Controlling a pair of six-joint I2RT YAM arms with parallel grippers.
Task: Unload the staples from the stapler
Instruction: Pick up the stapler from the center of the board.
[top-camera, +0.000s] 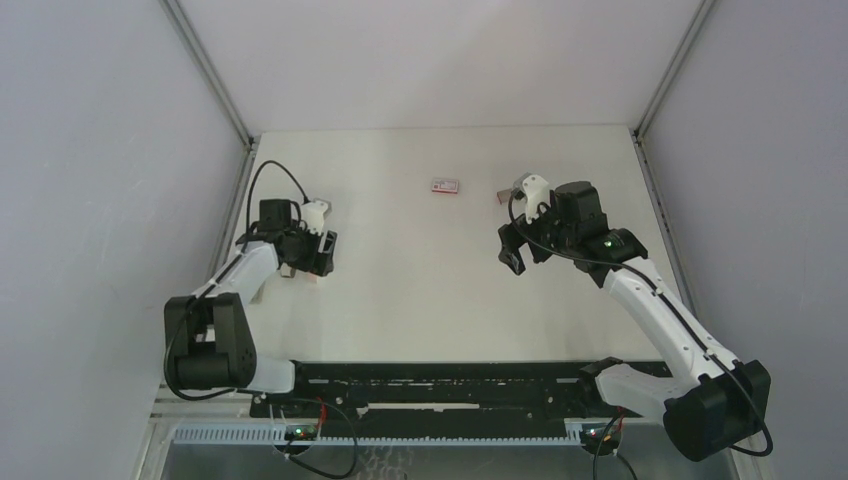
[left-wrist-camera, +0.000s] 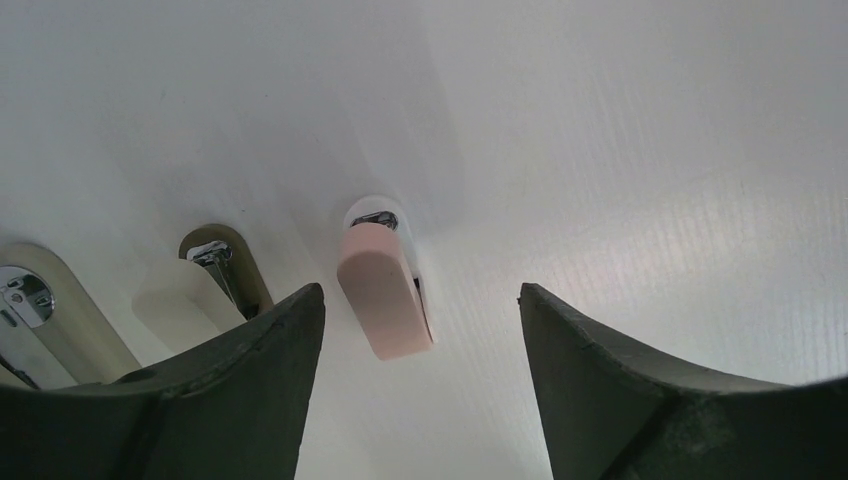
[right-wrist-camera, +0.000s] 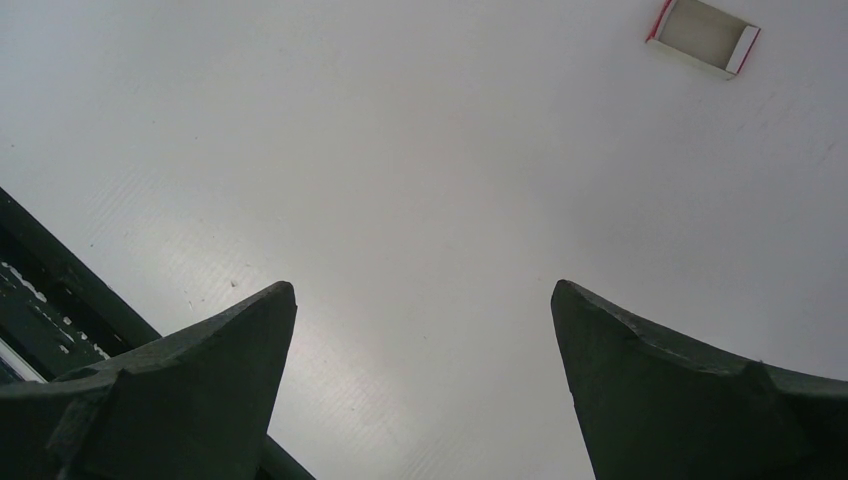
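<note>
We find the task's thing on the left side of the white table (top-camera: 420, 300), well to the left of the small flat red-and-white cardboard box (top-camera: 446, 186) and nearer the arm bases than that box. It is a small pink-topped plastic stapler (left-wrist-camera: 385, 290) on a white base, with a glint of chrome at its far end. No staples show in any view, so we judge they are inside it.

In the left wrist view the stapler lies straight ahead of the left gripper (left-wrist-camera: 420, 292), in the gap between the two dark fingers (left-wrist-camera: 270, 340). Its long axis runs away from the wrist, leaning slightly left, roughly in line with the fingers. We judge a squeeze would therefore land across its narrow width.

The left jaws stand partly open. Bare table shows on both sides of the stapler, more on the right, and they hold and touch nothing. We cannot tell how high the tips sit above it.

Just left of the stapler, farther from the box, sit cream-and-olive rounded pieces with chrome fittings (left-wrist-camera: 215, 265), close to the left finger.

The right gripper (right-wrist-camera: 422, 287) hovers nearer the box, jaws spread wide and empty over bare table. The left arm is plainly the nearer one.
</note>
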